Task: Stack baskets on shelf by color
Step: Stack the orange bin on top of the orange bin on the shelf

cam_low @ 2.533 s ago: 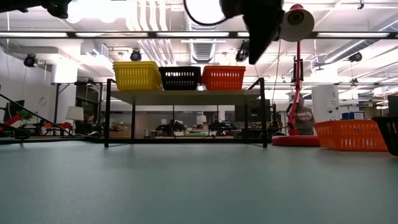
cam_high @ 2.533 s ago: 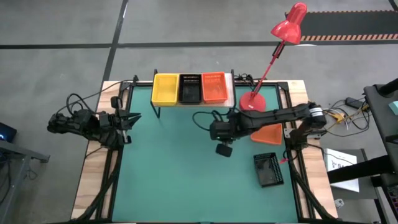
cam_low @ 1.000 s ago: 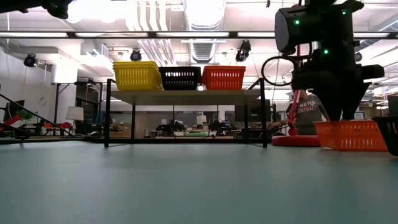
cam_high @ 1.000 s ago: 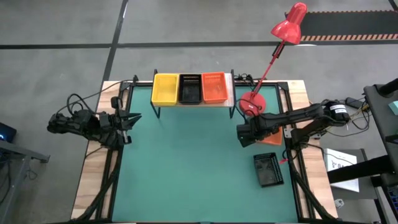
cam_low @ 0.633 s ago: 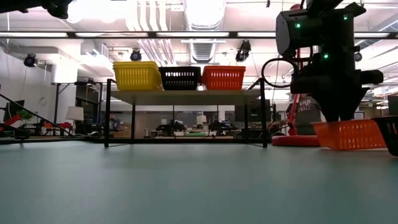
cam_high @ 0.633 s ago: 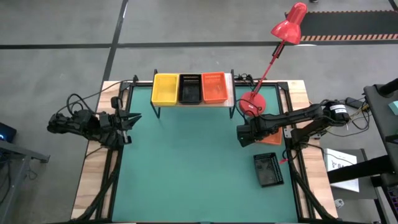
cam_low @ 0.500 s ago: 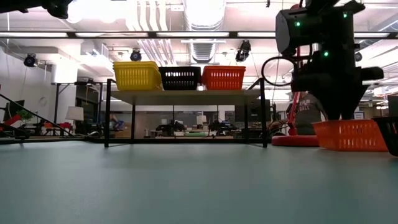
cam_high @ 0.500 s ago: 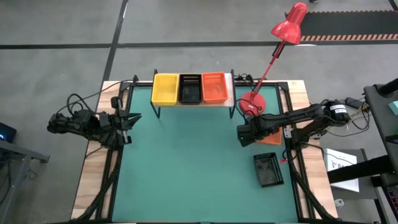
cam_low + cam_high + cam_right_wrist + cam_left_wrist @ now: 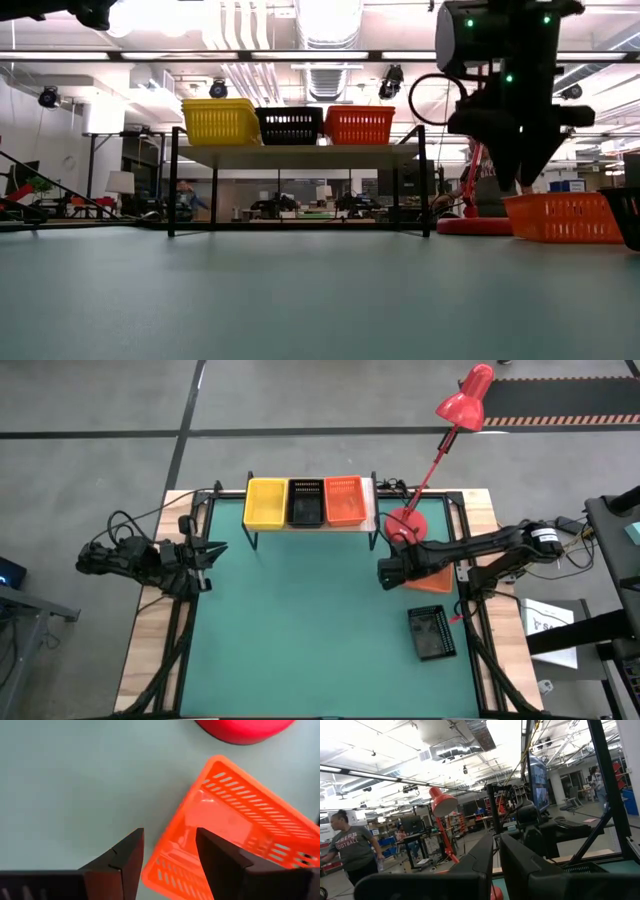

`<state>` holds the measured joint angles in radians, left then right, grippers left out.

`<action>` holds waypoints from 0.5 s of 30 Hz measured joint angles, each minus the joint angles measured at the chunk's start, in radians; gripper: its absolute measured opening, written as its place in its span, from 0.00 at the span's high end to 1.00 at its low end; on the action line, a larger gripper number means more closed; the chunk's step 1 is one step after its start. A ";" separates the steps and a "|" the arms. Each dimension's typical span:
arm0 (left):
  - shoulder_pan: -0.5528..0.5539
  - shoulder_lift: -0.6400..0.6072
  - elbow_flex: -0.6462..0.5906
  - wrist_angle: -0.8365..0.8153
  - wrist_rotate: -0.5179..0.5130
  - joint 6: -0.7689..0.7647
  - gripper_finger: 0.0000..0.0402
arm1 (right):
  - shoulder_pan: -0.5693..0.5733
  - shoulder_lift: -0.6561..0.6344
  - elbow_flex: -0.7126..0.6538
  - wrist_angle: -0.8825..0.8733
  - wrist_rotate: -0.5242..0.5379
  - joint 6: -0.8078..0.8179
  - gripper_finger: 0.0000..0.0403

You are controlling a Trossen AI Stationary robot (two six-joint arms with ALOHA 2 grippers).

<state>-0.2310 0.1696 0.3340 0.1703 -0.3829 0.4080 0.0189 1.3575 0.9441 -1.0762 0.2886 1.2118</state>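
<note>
An orange basket (image 9: 438,575) rests flat on its bottom on the green mat, right of centre. My right gripper (image 9: 167,834) hovers open over its left end, pointing steeply down, one finger on each side of the end wall (image 9: 172,837). In the low view the right gripper (image 9: 520,187) stands just above the orange basket's rim (image 9: 512,199). The shelf (image 9: 300,155) at the far edge carries a yellow basket (image 9: 265,502), a black basket (image 9: 306,502) and an orange basket (image 9: 343,500) side by side. A second black basket (image 9: 431,632) lies on the mat near the right edge. My left gripper (image 9: 218,547) waits shut at the table's left edge.
A red desk lamp stands on its round base (image 9: 406,526) just beyond the orange basket on the mat, its arm slanting up to the head (image 9: 470,396). The green mat's middle and left (image 9: 290,620) lie bare. People show in the room behind (image 9: 350,850).
The orange basket on the mat rocked for a moment, its right end lifting, and lies flat again. My right gripper has come over the basket's left end and has tipped, its fingertips now lower and nearer the table's right edge.
</note>
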 joint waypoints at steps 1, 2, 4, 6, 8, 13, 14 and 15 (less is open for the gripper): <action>0.000 0.000 0.000 0.000 0.000 0.000 0.96 | 0.000 0.000 -0.012 0.019 0.000 0.000 0.57; 0.000 0.000 0.000 0.000 0.000 0.000 0.96 | 0.000 0.000 -0.024 0.033 0.000 0.002 0.57; 0.000 0.000 0.000 0.000 0.000 0.000 0.96 | 0.000 0.005 -0.046 0.060 0.001 0.008 0.57; 0.000 0.000 0.000 0.000 0.000 0.000 0.96 | 0.000 0.006 -0.070 0.079 0.000 0.018 0.58; 0.000 0.000 0.000 0.000 0.000 0.000 0.96 | 0.000 0.006 -0.094 0.108 0.000 0.028 0.60; 0.000 0.000 0.000 0.000 0.000 0.000 0.96 | 0.000 0.006 -0.120 0.129 0.000 0.047 0.66; 0.000 0.000 0.000 0.000 0.000 0.000 0.96 | 0.000 0.006 -0.121 0.132 0.000 0.048 0.67; 0.000 0.000 0.000 0.000 0.000 0.000 0.96 | 0.000 0.006 -0.121 0.135 0.000 0.048 0.69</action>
<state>-0.2314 0.1696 0.3340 0.1703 -0.3831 0.4080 0.0189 1.3636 0.8227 -0.9416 0.2886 1.2596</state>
